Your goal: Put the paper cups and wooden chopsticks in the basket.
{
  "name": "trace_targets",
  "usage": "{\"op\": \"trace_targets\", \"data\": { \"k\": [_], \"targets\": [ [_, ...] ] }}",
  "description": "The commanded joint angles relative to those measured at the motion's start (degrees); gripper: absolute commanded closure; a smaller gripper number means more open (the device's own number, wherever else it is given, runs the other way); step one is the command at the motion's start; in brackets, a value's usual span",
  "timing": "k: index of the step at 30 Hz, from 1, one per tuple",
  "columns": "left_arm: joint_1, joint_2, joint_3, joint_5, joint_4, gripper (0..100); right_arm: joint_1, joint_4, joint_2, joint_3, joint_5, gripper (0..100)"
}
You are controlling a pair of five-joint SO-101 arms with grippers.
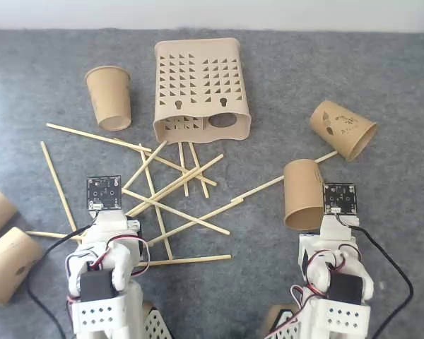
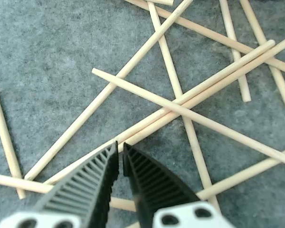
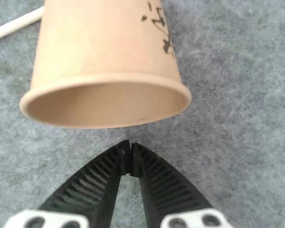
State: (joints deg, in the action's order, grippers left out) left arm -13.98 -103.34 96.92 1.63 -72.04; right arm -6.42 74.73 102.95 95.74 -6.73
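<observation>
Hovering over the crossed wooden chopsticks (image 2: 180, 110), the left gripper (image 2: 120, 145) has its jaws clenched on nothing. Right gripper (image 3: 130, 142) likewise clenched and empty, just before the open mouth of a paper cup (image 3: 104, 47) lying on its side. Basket (image 1: 201, 85) sits beyond the chopsticks. Four other cups (image 1: 107, 97) lie scattered on the grey mat (image 1: 283, 78).
</observation>
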Motion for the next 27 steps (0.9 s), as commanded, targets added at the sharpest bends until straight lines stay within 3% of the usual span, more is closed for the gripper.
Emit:
{"op": "trace_targets", "data": {
  "k": [1, 7, 14, 18, 23, 27],
  "targets": [
    [-0.1, -0.9, -2.1, -0.4, 1.2, 99, -3.6, 0.9, 1.1, -3.5, -1.1, 99.0],
    [-0.2, -0.9, -7.0, -0.4, 1.7, 98, -11.0, 0.2, 1.1, -8.4, -1.1, 99.0],
    [-0.2, -0.9, -7.5, -1.1, 3.0, 98, -5.1, -0.3, 1.1, -8.3, -1.8, 98.9],
    [-0.2, -0.6, -8.3, -8.3, 8.6, 95, -3.0, -7.7, 1.1, -7.4, -6.5, 98.8],
    [-3.3, -0.4, -16.1, -1.8, 2.3, 82, -0.7, -7.2, 1.1, -10.0, -6.3, 97.1],
    [-3.1, -0.4, -20.2, -1.2, 2.1, 83, 0.8, -6.4, 1.0, -13.2, -1.3, 91.0]
  ]
}}
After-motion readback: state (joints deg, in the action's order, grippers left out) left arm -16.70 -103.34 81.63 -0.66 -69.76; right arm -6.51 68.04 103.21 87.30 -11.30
